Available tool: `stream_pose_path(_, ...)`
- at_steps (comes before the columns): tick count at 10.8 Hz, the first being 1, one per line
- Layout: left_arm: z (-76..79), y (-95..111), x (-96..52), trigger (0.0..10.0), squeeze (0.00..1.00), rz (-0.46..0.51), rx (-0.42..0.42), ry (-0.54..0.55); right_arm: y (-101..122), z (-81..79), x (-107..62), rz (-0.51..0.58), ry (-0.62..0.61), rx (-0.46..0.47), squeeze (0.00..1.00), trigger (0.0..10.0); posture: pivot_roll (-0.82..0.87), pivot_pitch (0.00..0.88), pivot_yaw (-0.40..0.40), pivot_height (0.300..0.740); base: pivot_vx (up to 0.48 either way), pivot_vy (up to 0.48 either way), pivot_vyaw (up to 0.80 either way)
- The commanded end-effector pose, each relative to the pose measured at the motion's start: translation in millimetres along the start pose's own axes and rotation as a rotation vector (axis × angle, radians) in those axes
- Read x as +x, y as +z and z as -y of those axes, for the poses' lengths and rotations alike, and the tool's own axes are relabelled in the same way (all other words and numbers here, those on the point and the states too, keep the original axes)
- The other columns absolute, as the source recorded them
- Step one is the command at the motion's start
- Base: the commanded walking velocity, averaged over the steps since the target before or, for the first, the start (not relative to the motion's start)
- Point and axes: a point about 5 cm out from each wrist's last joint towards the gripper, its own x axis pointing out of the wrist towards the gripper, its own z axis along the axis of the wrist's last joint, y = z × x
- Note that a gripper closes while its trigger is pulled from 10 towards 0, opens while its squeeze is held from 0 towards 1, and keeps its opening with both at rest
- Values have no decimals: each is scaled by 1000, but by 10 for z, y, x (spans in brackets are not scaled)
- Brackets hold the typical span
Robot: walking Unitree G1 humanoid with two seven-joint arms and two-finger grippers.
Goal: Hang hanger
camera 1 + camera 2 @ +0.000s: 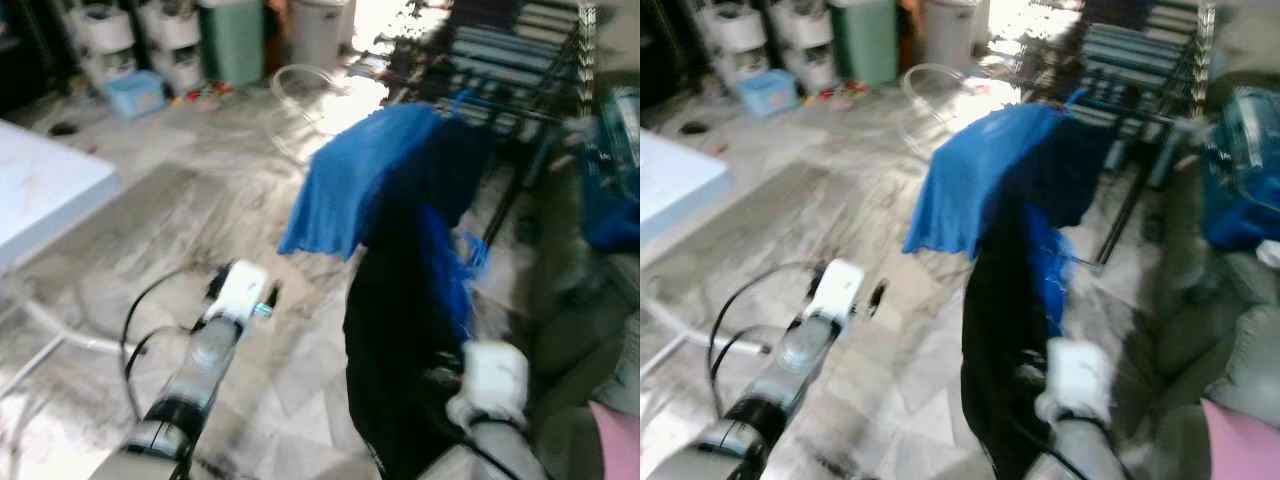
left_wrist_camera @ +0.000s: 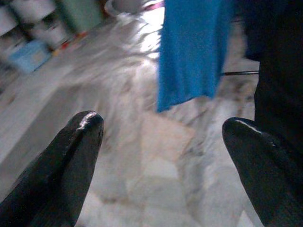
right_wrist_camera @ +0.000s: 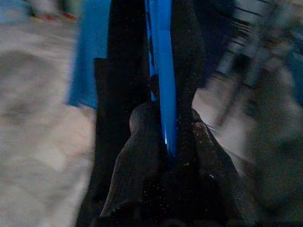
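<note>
At 5 o'clock in the head view, right gripper [image 3: 166, 142] is clamped on a blue hanger [image 3: 163, 71] carrying a black garment, with a blue one hanging separately behind it. Drying rack [image 1: 520, 75] stands at 1 o'clock, just beyond the garments. Left gripper [image 2: 161, 151] at 7 o'clock, fingers [image 2: 71, 156] spread wide and empty over the marble floor [image 1: 200, 200]. Frames blurred.
</note>
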Motion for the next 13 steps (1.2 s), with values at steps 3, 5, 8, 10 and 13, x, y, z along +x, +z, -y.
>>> stream_pose_path(3,-297,-307,-332,10000,0,6,45,26,195,27,162,77,76,-55,0,10000,162,16,-144,740,0,0,800)
stream_pose_path(5,-275,-234,-371,10000,0,81,61,80,191,-28,259,79,119,-57,0,10000,158,0,-155,740,0,0,800)
stream_pose_path(8,150,46,-284,10000,0,210,68,-93,252,-25,267,94,162,-50,0,10000,163,14,-165,740,0,0,765)
stream_pose_path(10,166,170,-208,10000,0,230,98,-168,298,83,300,115,49,46,0,10000,147,32,-125,740,0,0,0)
stream_pose_path(13,217,346,-71,10000,0,248,110,-235,205,66,253,75,-28,122,0,10000,116,18,-67,740,0,0,-667)
